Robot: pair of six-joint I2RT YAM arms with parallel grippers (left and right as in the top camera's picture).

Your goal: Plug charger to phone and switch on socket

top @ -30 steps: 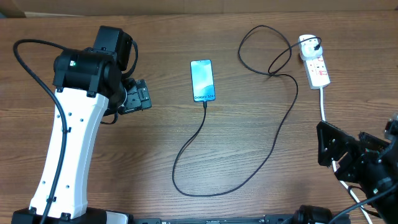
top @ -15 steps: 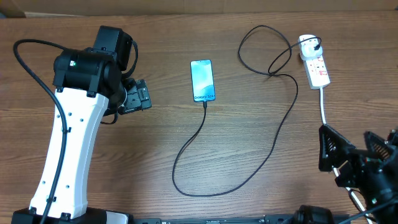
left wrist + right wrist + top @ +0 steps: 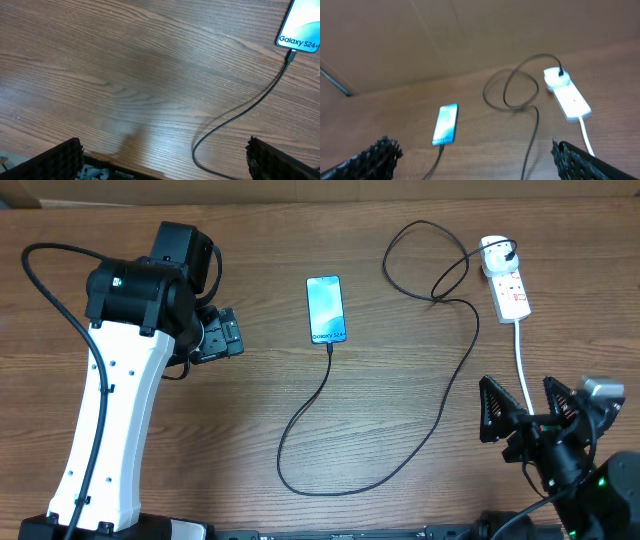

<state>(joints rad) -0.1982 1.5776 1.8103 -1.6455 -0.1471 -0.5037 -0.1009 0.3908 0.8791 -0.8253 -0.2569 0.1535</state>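
The phone point(image 3: 325, 309) lies flat at the table's middle, light blue screen lit; it also shows in the right wrist view point(image 3: 445, 124) and its bottom edge in the left wrist view point(image 3: 300, 42). The charger point(image 3: 440, 405), a thin black cable, has its tip in the phone's bottom edge, loops across the table, and its plug sits in the socket point(image 3: 505, 280) at the far right. My left gripper point(image 3: 222, 335) is open and empty, left of the phone. My right gripper point(image 3: 528, 412) is open and empty, near the front right, below the socket.
The socket's thick white cord point(image 3: 521, 365) runs down toward my right gripper. A cardboard wall point(image 3: 470, 40) stands behind the table.
My right arm has swung left and lowered from the front right corner, its open jaws now pointing toward the table's far side. The left arm has not moved.
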